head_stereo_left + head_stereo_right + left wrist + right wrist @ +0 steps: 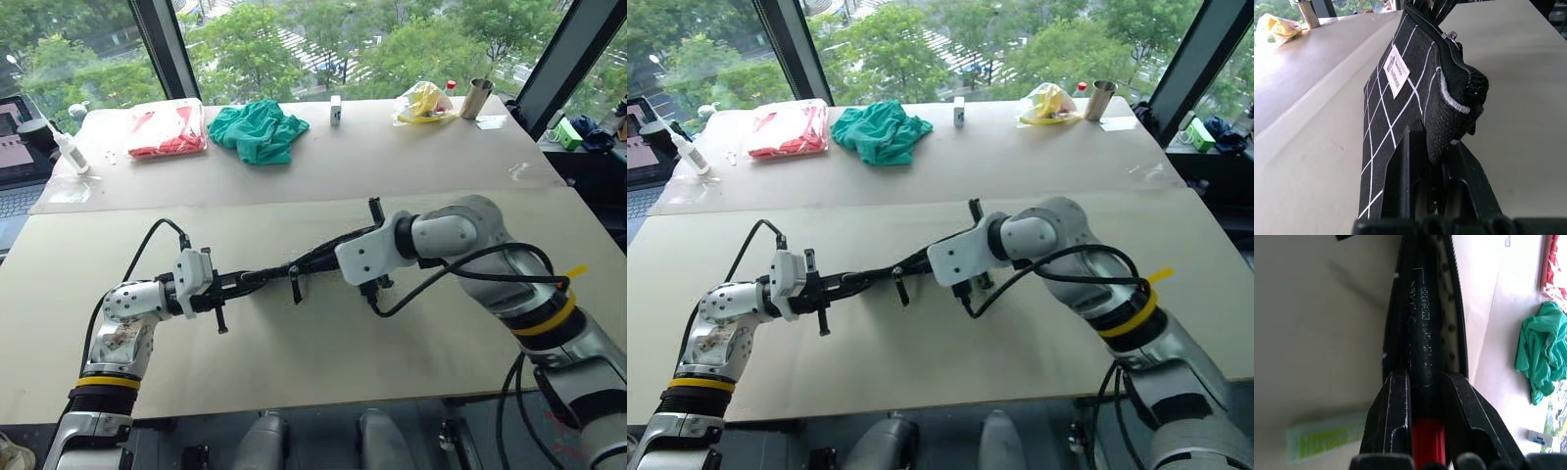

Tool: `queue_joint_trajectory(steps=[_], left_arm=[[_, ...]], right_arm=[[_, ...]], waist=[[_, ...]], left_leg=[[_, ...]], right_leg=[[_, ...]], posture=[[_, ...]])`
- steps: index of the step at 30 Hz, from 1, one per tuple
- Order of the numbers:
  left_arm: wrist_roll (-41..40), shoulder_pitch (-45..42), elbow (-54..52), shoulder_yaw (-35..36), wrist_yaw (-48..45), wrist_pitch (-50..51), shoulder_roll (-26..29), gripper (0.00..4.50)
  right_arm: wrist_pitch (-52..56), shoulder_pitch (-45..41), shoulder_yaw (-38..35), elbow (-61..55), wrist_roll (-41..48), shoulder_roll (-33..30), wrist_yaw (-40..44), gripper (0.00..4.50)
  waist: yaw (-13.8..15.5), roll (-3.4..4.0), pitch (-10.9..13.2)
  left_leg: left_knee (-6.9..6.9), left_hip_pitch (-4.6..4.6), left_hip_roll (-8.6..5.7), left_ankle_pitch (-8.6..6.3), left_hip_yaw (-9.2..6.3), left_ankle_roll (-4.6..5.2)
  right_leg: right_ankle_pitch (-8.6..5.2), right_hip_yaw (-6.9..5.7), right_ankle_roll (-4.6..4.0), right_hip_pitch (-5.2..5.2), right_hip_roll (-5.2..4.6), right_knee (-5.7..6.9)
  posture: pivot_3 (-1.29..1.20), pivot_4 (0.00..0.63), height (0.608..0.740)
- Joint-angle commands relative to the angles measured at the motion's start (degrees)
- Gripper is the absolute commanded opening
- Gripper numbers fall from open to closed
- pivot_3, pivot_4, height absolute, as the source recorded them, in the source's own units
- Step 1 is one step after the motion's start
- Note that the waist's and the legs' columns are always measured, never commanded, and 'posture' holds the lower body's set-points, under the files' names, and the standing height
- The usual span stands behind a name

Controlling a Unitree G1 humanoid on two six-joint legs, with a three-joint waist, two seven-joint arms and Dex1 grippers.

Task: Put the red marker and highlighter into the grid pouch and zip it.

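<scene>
Right gripper (1422, 382), nearest the lens, clamps the red marker (1420, 333), black barrel aimed into the open mouth of the grid pouch (1400, 93). Left gripper (230, 284), frame centre-left, pinches the pouch's end, held above the table (392, 362). Highlighter (1327, 443) lies on the table, under the right gripper. Step: inserting marker. Next: push deeper, then release.

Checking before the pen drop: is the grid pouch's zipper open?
Open: the black white-gridded fabric pouch gapes, the black red-capped marker entering.

right gripper (1425, 382) clamps red marker (1422, 328), barrel inside grid pouch (1452, 308) opening.
</scene>
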Motion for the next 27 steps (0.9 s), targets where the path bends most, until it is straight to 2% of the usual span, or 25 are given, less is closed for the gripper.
queue_joint_trajectory(steps=[1,5,9,11,12,14,15,17,20,25,27], left_arm=[[-0.7,-1.2,-0.4,0.3,-0.3,-0.3,-0.3,0.00],[-0.6,-1.1,-0.2,0.0,-0.5,-0.6,-0.6,0.00],[-0.7,-0.6,0.0,0.1,-0.9,-1.0,-0.7,0.00],[-0.8,-0.4,0.2,0.3,-1.1,-1.2,-0.6,0.00],[-0.8,-0.3,0.3,0.4,-1.2,-1.2,-0.5,0.00],[-0.8,-0.1,0.3,0.5,-1.3,-1.4,-0.5,0.00],[-0.7,0.0,0.3,0.5,-1.3,-1.4,-0.4,0.00],[-0.7,0.1,0.2,0.5,-1.2,-1.5,-0.4,0.00],[-0.7,0.6,-0.4,0.7,-0.8,-1.4,-0.2,0.00],[-0.8,1.8,-1.7,1.1,0.0,-1.2,0.2,0.00],[-0.9,2.4,-2.1,1.3,0.4,-1.2,0.3,0.00]], right_arm=[[-1.9,-1.8,2.3,2.2,-2.2,2.7,0.4,0.51],[-4.2,-2.3,4.3,4.7,-3.2,6.6,-0.4,0.51],[-7.2,-2.0,2.5,7.6,-1.1,8.7,-1.5,0.51],[-3.6,-1.2,0.1,7.9,2.2,9.4,0.2,1.52],[-2.2,-0.9,-1.0,7.9,3.3,9.7,0.3,1.73],[3.1,-0.7,-3.5,7.0,6.1,11.1,0.4,2.55],[5.5,-0.2,-4.3,5.6,8.6,10.3,3.1,2.77],[8.3,0.3,-5.8,3.8,11.3,8.0,6.4,2.77],[14.5,0.2,-12.2,1.5,19.0,4.1,9.7,2.77],[25.0,1.3,-24.7,-0.2,31.8,-2.8,12.4,2.77],[28.9,2.7,-29.1,1.1,34.4,-4.8,10.5,2.77]], waist=[[-0.1,0.00,0.0],[-0.5,0.00,0.0],[-0.5,0.00,0.0],[-0.5,0.00,0.0],[-0.5,0.00,0.0],[-0.5,0.00,0.0],[-0.5,0.00,0.0],[-0.3,0.00,0.0],[-0.3,0.00,0.0],[-0.3,0.00,0.0],[-0.3,0.00,0.0]], left_leg=[[0.00,-0.01,0.00,0.02,0.00,-0.03],[-0.02,-0.04,0.01,0.10,0.01,-0.17],[-0.04,-0.02,0.01,0.10,-0.01,-0.18],[-0.03,-0.02,0.01,0.10,0.00,-0.18],[-0.03,-0.02,0.01,0.10,-0.01,-0.18],[-0.03,-0.02,0.01,0.11,-0.03,-0.18],[-0.02,-0.02,0.01,0.11,-0.04,-0.18],[-0.02,-0.04,0.00,0.11,-0.05,-0.18],[-0.01,-0.06,-0.02,0.10,-0.06,-0.18],[-0.04,-0.04,0.00,-0.07,-0.06,0.13],[-0.05,-0.05,0.01,-0.09,-0.04,0.15]], right_leg=[[0.00,0.01,0.00,-0.04,0.00,0.03],[0.00,0.01,0.00,-0.16,0.00,0.23],[0.00,0.01,0.00,-0.16,0.00,0.23],[0.00,0.01,0.00,-0.15,0.00,0.23],[0.00,0.01,0.00,-0.15,0.00,0.23],[0.00,0.01,0.00,-0.15,0.00,0.24],[0.00,0.01,0.00,-0.14,0.00,0.24],[0.00,0.01,0.00,-0.14,0.00,0.25],[0.00,0.00,0.00,-0.13,-0.01,0.24],[0.00,0.01,0.00,-0.14,-0.01,0.21],[0.00,0.01,0.00,-0.14,-0.01,0.20]], posture=[[0.00,0.150,0.740],[0.00,0.150,0.740],[0.00,0.150,0.740],[0.00,0.150,0.740],[0.00,0.150,0.740],[0.00,0.150,0.740],[0.00,0.150,0.740],[0.00,0.150,0.740],[0.00,0.150,0.740],[0.00,0.150,0.740],[0.00,0.150,0.740]])
